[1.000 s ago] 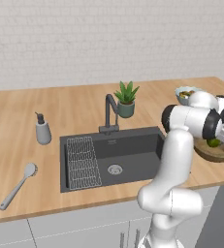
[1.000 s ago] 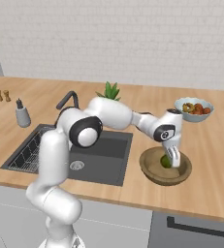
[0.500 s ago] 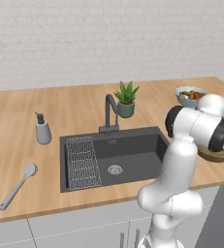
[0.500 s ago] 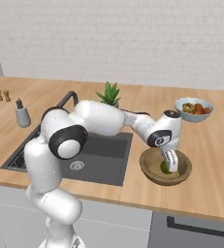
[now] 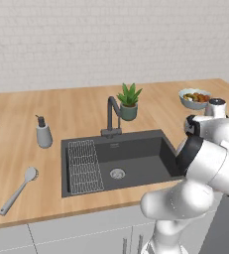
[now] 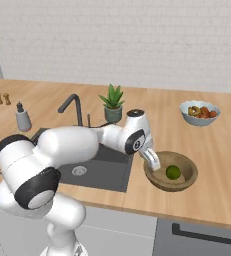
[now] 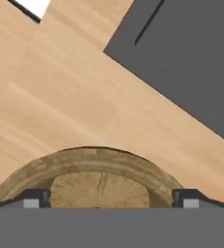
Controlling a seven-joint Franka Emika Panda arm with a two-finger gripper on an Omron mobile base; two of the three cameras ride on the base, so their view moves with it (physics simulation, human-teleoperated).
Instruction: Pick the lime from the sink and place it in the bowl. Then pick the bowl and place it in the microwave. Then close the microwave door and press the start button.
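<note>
The green lime (image 6: 173,172) lies inside the wide brown wooden bowl (image 6: 186,179) on the counter right of the dark sink (image 6: 94,172). My gripper (image 6: 155,162) hangs over the bowl's left rim, open, a short way from the lime and holding nothing. In the hand view the fingertips (image 7: 36,199) stand wide apart at the bottom, with the bowl's rim (image 7: 91,157) below them and a corner of the sink (image 7: 191,58) beyond. In the left base view my arm covers the bowl, while the sink (image 5: 136,156) with its wire rack (image 5: 84,166) is in plain sight. The microwave is out of view.
A small pale bowl of red-orange food (image 6: 199,113) stands behind the wooden bowl. A potted plant (image 6: 113,103) and the faucet (image 6: 73,107) sit behind the sink. A soap dispenser (image 5: 43,133) and a dish brush (image 5: 18,191) lie left of it. An oven front (image 6: 202,235) shows at the lower right.
The gripper has drawn back from the bowl's middle toward its left rim, leaving the lime lying in the bowl. The arm's elbow has swung round.
</note>
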